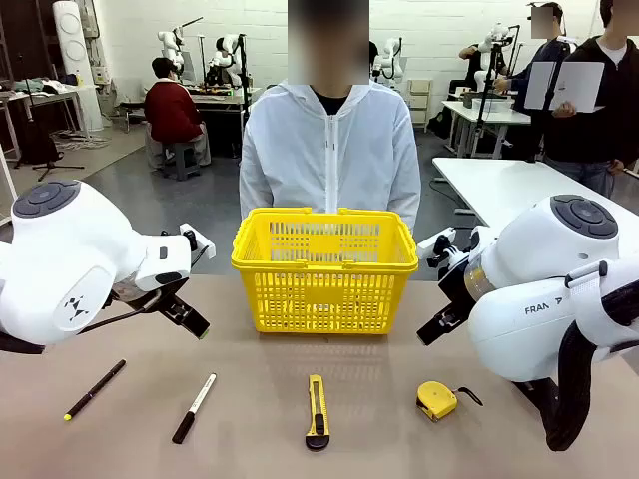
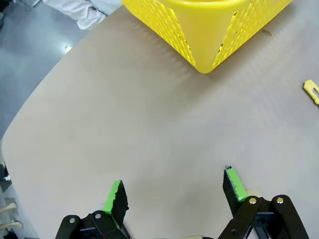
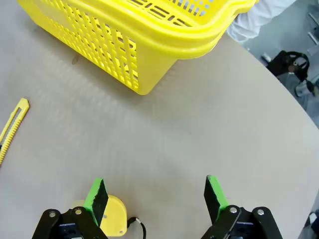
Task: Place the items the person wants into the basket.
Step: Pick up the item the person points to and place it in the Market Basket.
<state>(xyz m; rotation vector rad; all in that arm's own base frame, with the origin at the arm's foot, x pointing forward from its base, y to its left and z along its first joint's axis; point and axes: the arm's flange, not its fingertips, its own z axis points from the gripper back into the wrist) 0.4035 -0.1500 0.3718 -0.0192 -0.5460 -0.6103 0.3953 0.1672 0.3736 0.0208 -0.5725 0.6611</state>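
The yellow lattice basket (image 1: 324,269) stands mid-table in front of the person (image 1: 329,150) in a white jacket, whose hands are hidden behind it. A slim yellow-and-black utility knife (image 1: 317,409) lies near the front edge, with the small yellow tape measure (image 1: 436,400) to its right. My left gripper (image 1: 190,317) hovers open left of the basket, over bare table (image 2: 175,191). My right gripper (image 1: 437,324) is open at the basket's right. In the right wrist view its fingers (image 3: 155,195) stand apart above the tape measure (image 3: 117,221), with the knife (image 3: 12,124) off to the side.
A black pen with a yellow tip (image 1: 95,389) and a black-and-white marker (image 1: 194,407) lie at the front left. The basket's corner (image 2: 199,30) and the knife's tip (image 2: 311,90) show in the left wrist view. Other people and tables are behind.
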